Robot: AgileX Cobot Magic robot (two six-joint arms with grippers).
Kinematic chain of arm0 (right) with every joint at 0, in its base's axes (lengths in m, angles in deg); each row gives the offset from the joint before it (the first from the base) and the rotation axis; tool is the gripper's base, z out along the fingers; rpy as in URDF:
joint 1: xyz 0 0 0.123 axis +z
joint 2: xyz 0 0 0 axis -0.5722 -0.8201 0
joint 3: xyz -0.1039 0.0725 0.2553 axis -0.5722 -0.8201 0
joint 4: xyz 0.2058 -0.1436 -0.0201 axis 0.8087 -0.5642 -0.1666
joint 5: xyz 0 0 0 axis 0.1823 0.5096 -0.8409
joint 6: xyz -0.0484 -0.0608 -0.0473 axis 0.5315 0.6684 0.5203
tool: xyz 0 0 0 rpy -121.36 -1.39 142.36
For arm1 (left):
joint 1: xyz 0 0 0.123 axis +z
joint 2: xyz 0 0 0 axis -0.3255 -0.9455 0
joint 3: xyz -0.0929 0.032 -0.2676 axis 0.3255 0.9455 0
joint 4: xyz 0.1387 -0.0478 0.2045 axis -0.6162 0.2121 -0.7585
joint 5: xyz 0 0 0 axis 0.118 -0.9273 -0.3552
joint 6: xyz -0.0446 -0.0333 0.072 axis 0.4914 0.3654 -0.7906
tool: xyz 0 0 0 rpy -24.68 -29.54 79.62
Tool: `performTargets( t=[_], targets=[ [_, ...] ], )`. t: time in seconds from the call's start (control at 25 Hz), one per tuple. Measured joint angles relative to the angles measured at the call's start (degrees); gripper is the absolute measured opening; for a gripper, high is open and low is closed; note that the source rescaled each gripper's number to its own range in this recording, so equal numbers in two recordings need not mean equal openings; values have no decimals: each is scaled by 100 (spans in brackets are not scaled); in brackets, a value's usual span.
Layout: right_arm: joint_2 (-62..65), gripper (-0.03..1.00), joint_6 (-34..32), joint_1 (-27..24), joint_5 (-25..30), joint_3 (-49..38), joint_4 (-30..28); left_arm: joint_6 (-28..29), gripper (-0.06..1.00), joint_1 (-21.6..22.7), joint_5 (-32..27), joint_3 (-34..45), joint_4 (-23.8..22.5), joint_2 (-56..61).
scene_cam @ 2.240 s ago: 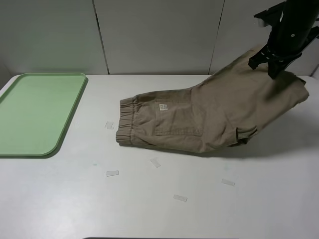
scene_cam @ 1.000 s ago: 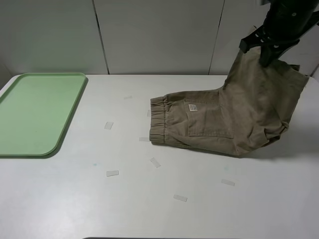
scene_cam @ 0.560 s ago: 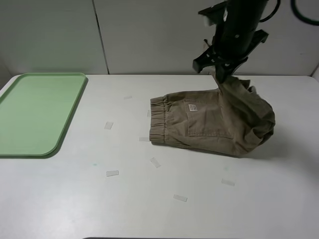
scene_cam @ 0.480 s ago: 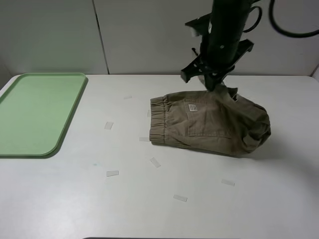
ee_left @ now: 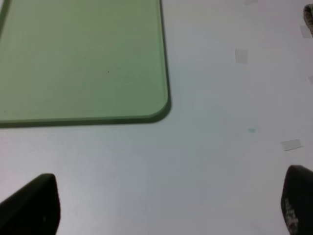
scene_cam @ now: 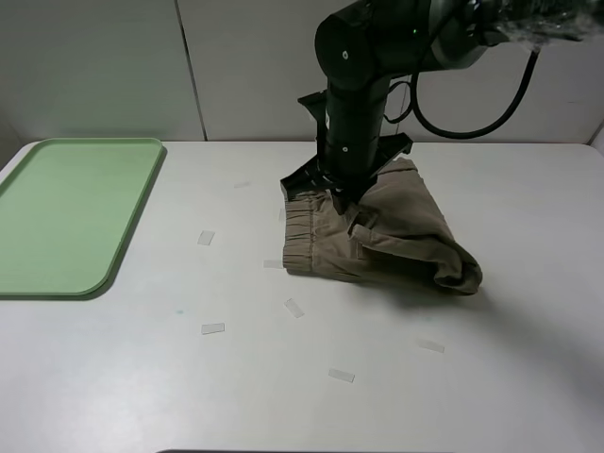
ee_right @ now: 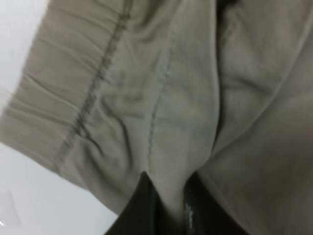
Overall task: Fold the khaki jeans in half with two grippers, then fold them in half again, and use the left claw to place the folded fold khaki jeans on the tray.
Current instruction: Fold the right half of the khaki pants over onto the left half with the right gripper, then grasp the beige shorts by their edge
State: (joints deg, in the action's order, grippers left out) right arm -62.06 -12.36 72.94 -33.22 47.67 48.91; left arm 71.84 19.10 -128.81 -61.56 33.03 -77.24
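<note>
Pinching the khaki-tan cotton shorts (scene_cam: 406, 236) on the white surface (scene_cam: 283, 387), I am squeezing my black right pincer (scene_cam: 342, 196) tight; my left pincer (ee_left: 164, 208) is gaping, empty.

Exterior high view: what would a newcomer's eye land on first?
The big black right arm dominates the middle of the table, its right gripper pinching a fold of the khaki jeans down near their waistband. Next comes the mint-green tray at the table's left edge. The left gripper hangs open over the table near the tray's corner.
</note>
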Motion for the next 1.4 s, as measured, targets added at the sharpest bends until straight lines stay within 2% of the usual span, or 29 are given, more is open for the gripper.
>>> performTargets(
  t=[0.04,0.12,0.16,0.28,0.32,0.36,0.4,0.52,0.8,0.96,1.2,1.4],
  targets=[
    [0,8,-109,0,-92,0,21,0,89,0,0,0,0,0],
    [0,15,-256,0,-194,0,66,0,89,0,0,0,0,0],
    [0,25,-300,0,-230,0,95,0,89,0,0,0,0,0],
    [0,76,-359,0,-298,0,303,0,89,0,0,0,0,0],
    [0,86,-380,0,-330,0,396,0,89,0,0,0,0,0],
    [0,86,-380,0,-330,0,396,0,89,0,0,0,0,0],
    [0,95,-399,0,-380,0,565,0,89,0,0,0,0,0],
    [0,99,-405,0,-387,0,624,0,89,0,0,0,0,0],
    [171,100,-50,0,-291,0,638,0,89,0,0,0,0,0],
    [548,100,311,0,169,0,632,0,89,0,0,0,0,0],
    [1173,100,1198,0,1356,-9,621,0,89,0,0,0,0,0],
    [1873,100,1503,0,1441,-263,639,0,89,0,0,0,0,0]
  ],
)
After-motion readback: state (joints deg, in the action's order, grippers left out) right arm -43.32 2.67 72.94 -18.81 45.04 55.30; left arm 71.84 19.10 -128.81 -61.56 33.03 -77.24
